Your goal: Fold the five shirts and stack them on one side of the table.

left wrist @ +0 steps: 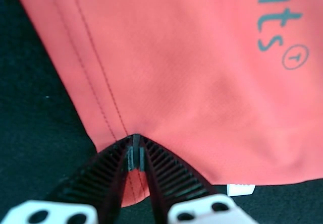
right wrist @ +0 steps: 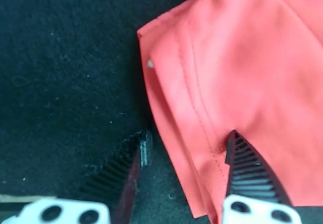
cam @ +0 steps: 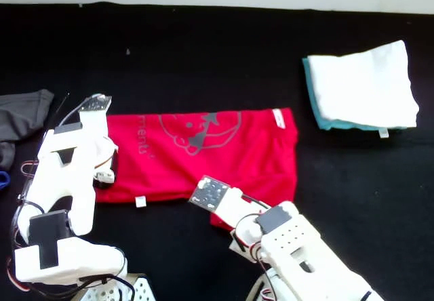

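A red shirt (cam: 203, 155) with a grey print lies folded lengthwise across the middle of the black table (cam: 203, 57). At its left end my left gripper (left wrist: 135, 146) is shut on the stitched hem of the red shirt (left wrist: 192, 72); the left arm (cam: 68, 172) stands over that end. My right gripper (right wrist: 189, 143) is open, low over the near right corner of the red shirt (right wrist: 242, 72), with one finger on the cloth and the other over bare table. A folded white shirt (cam: 363, 84) rests on a folded teal shirt (cam: 319, 119) at the back right.
A crumpled dark grey shirt (cam: 20, 114) lies at the left edge, with a small blue object (cam: 3, 179) below it. A white tag (cam: 140, 201) sticks out from the red shirt's near edge. Open table stretches along the back.
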`<state>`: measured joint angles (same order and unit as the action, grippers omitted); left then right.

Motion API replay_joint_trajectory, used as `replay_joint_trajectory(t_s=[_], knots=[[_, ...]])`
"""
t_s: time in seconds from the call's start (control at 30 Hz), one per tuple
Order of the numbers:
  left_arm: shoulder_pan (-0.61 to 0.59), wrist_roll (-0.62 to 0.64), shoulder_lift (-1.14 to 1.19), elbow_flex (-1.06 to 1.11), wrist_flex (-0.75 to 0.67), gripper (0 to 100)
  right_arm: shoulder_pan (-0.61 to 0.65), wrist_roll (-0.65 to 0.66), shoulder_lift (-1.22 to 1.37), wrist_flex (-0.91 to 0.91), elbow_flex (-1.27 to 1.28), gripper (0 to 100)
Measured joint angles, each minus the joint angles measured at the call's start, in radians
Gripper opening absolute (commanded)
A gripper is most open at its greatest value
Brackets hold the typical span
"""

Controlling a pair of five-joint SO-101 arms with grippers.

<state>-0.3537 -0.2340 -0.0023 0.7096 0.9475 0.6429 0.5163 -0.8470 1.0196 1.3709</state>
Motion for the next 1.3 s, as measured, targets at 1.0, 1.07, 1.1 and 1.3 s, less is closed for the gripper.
replay_joint_trajectory(t_s=[1.0, 1.07, 1.1, 1.3], knots=[[0.000, 0.000, 0.000, 0.000, -0.003, 1, -0.327, 0.198, 0.459, 0.069, -0.684, 0.9], [0.000, 0.000, 0.000, 0.000, -0.003, 1, -0.331, 0.198, 0.565, 0.069, -0.773, 1.2], [0.000, 0.000, 0.000, 0.000, -0.003, 1, -0.331, 0.198, 0.620, 0.069, -0.821, 1.2], [0.000, 0.000, 0.000, 0.000, -0.003, 1, -0.334, 0.161, 0.922, 0.094, -1.111, 13.7]])
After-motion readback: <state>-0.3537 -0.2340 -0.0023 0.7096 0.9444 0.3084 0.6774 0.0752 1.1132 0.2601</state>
